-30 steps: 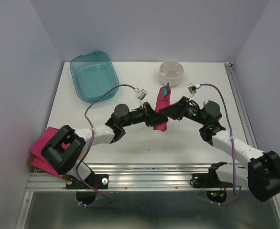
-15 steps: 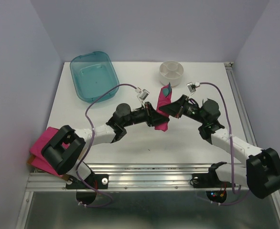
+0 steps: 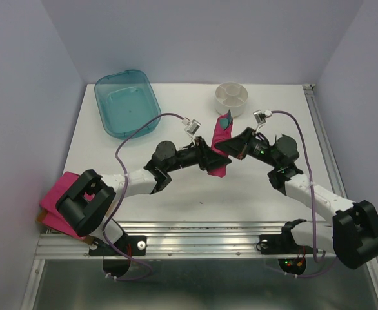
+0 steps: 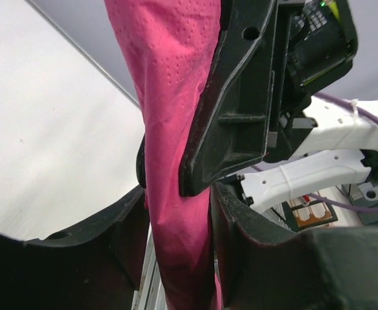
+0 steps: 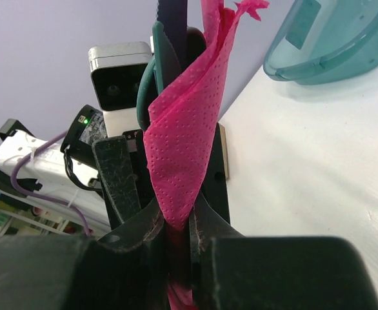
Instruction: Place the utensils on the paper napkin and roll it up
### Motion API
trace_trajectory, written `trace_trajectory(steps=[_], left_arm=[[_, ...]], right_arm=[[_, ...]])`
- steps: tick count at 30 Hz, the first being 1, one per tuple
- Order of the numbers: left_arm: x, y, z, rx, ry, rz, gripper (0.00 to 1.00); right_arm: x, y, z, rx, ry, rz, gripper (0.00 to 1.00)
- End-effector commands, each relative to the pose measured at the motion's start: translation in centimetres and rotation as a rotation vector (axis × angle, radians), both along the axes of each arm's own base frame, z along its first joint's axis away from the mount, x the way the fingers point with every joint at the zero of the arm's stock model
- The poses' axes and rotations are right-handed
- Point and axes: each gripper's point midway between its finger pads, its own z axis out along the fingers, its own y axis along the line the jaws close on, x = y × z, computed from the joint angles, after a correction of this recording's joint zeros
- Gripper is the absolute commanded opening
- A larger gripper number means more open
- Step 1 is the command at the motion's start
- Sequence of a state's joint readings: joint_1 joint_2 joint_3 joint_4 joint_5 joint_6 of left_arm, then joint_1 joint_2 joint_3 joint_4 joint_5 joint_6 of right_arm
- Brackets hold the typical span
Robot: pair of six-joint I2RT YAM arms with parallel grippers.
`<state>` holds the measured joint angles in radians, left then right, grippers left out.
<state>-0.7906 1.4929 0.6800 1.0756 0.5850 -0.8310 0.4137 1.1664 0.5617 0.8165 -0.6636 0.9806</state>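
Observation:
The paper napkin (image 3: 218,147) is rolled into a narrow magenta tube at mid-table, and my right gripper holds it. A dark-teal tip of the utensils (image 3: 224,121) pokes out of its far end. My left gripper (image 3: 208,161) is part open around the near part of the roll (image 4: 176,129), with the roll between its pads. My right gripper (image 3: 227,149) is shut on the roll from the right (image 5: 186,135). In the right wrist view the utensils (image 5: 155,58) stick out of the top of the wrap. The rest of the utensils is hidden inside the napkin.
A teal plastic tub (image 3: 124,103) sits at the back left and also shows in the right wrist view (image 5: 331,39). A white round bowl (image 3: 231,97) stands at the back centre, just beyond the roll. A pile of pink napkins (image 3: 55,201) lies at the left front edge.
The roll and both grippers have barely moved. My left gripper has opened partway, and my right gripper has closed on the roll.

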Motion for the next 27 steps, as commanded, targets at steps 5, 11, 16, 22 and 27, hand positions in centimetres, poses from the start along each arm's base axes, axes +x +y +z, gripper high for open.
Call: trace_trajectory(steps=[5,11,16,22,27], left_arm=[[-0.4,0.9,4.6,-0.163,-0.074,0.034,0.51],[0.0,0.8,4.9,-0.178,-0.065,0.05,0.4],[0.2,0.6,5.3,-0.2,-0.063,0.04,0.4],[0.4,0.3,5.7,-0.212,-0.064,0.039,0.39],[1.4,-0.1,5.2,-0.189,-0.034,0.065,0.1]], right_arm=[[-0.9,-0.2,3.3,0.076,-0.114,0.008,0.01],[-1.1,-0.2,3.1,0.079,-0.112,0.009,0.01],[-1.2,-0.2,2.9,0.083,-0.109,0.013,0.01],[-1.3,-0.2,2.5,0.079,-0.103,0.015,0.01],[-1.3,-0.2,2.2,0.075,-0.098,0.016,0.02]])
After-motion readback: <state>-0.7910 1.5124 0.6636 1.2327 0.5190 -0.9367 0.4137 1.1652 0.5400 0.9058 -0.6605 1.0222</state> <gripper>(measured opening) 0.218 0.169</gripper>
